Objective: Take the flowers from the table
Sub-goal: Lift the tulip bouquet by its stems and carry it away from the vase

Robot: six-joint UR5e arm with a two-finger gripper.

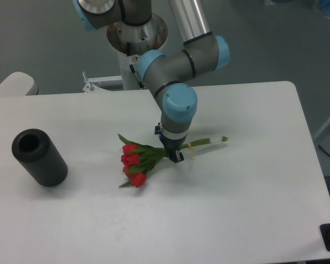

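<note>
Flowers [136, 162] in claw [175, 155], cylinder [38, 157] well left

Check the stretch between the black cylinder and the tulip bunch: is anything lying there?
Nothing: in the camera view only bare white table lies between the black cylinder and the flowers.

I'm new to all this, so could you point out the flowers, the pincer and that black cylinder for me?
flowers [134, 163]: fixed camera, on the red blooms.
pincer [175, 155]: fixed camera, between its fingertips, at the stems.
black cylinder [43, 162]: fixed camera, on its side wall.
</note>
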